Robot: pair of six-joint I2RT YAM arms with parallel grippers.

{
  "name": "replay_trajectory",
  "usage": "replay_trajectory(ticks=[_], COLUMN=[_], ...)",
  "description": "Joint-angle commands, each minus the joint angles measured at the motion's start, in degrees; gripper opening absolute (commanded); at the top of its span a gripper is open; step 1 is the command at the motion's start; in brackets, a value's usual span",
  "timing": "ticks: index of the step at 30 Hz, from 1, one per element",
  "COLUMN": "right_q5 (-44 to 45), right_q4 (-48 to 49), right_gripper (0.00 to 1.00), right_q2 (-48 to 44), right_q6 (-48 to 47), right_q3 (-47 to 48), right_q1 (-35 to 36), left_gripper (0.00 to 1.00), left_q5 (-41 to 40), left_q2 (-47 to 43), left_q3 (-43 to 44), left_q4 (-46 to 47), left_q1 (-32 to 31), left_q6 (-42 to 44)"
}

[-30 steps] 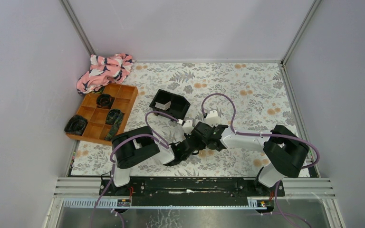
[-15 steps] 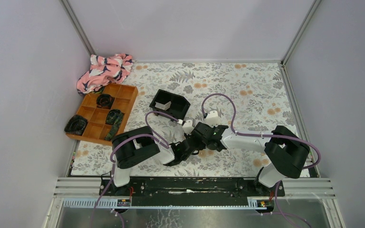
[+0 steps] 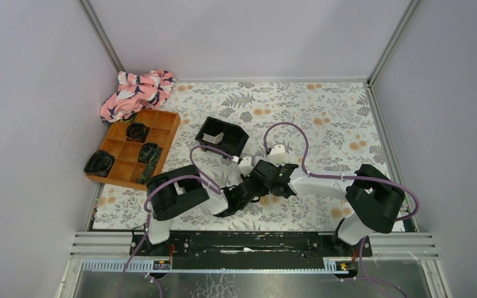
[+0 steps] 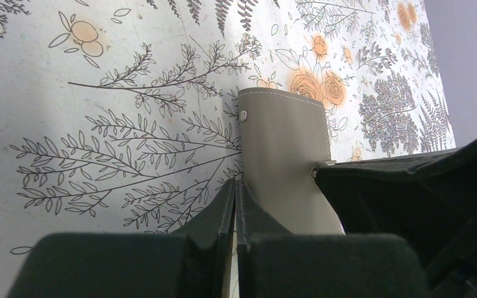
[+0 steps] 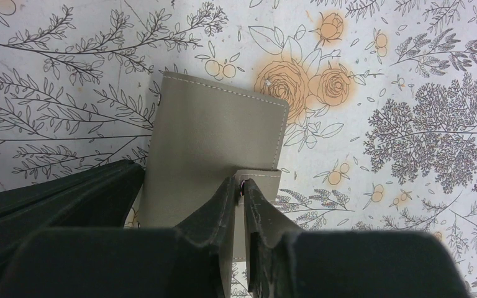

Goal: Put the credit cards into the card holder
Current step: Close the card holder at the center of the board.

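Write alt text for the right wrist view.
The right gripper pinches the snap tab of a grey-taupe card holder on a floral tablecloth. The left gripper, black, reaches the holder's left edge.

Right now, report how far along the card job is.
Done: nothing visible; the card holder lies folded shut. In hand: right gripper pinches its snap tab, left gripper shut at its edge. Left: open it, load cards; a stack of pale cards seems to sit in the black tray.

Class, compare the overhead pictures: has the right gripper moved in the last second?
No. The right gripper stays at the same spot, just below and right of the black tray, closed on the tab of the wallet.
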Motion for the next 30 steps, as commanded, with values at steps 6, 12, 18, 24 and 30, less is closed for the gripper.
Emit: replay_trajectory(ticks=[6,12,18,24,30], right_q5=[-0.14,0.37,2.02,3.97,5.63], right_q4=[0.41,0.11,-1.41,-2.22,-3.56], right_gripper=[0.13,0.13,0.13,0.13,0.12], right_q2=[0.51,0.84,0.28,-2.35,-3.55], right_q6=[1.71,2.51,3.03,2.69,2.06], right_q3=[-1.19,-1.99,-1.86,-1.55,-0.84], right_q1=[1.43,1.43,1.42,1.39,1.43], left_gripper=[0.05,0.05,0.05,0.05,0.05], left_q5=[0.60,0.57,0.61,0.61,0.84], left_q2=[2.11,2.05,2.20,2.19,2.39], left_q3=[-0.69,-0.78,-0.78,-0.78,-0.35], left_q4=[-3.14,-3.00,-2.79,-2.87,-2.95], left_q1=[0.22,0.26,0.22,0.19,0.18], left_q6=[0.42,0.42,0.33,0.46,0.42])
